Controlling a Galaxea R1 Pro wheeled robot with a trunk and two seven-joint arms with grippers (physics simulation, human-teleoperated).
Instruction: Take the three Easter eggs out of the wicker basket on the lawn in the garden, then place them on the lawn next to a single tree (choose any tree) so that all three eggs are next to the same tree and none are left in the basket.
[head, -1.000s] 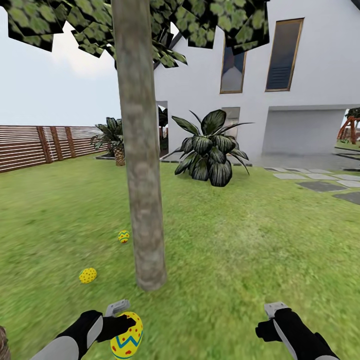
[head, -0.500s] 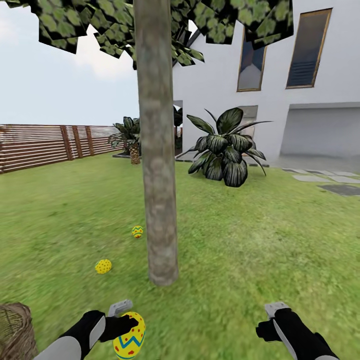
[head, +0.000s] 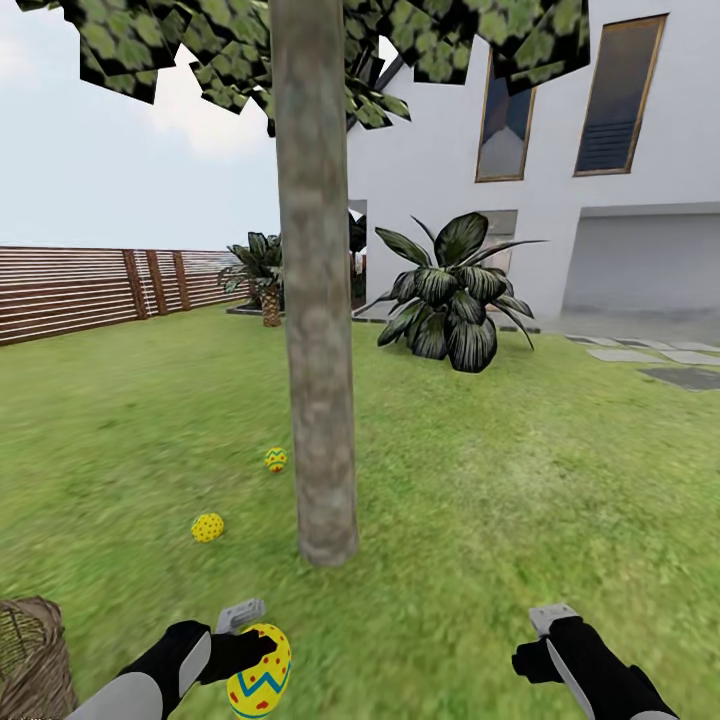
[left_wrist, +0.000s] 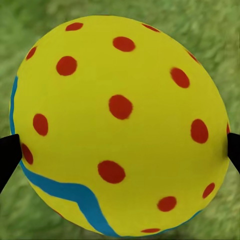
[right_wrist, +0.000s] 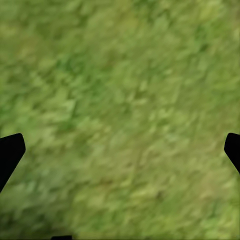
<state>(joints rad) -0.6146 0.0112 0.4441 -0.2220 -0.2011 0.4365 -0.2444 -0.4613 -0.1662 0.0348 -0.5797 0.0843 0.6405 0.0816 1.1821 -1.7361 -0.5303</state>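
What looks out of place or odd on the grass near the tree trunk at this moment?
Nothing stands out. Two eggs lie on the lawn beside the tree. The left tool holds the third egg. The wicker basket stands upright. The right tool is open.

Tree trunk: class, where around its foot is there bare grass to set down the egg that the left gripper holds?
Bare lawn lies right of the tree and between its foot and the left gripper. Left of it lie two Easter eggs; the wicker basket crowds the near-left corner.
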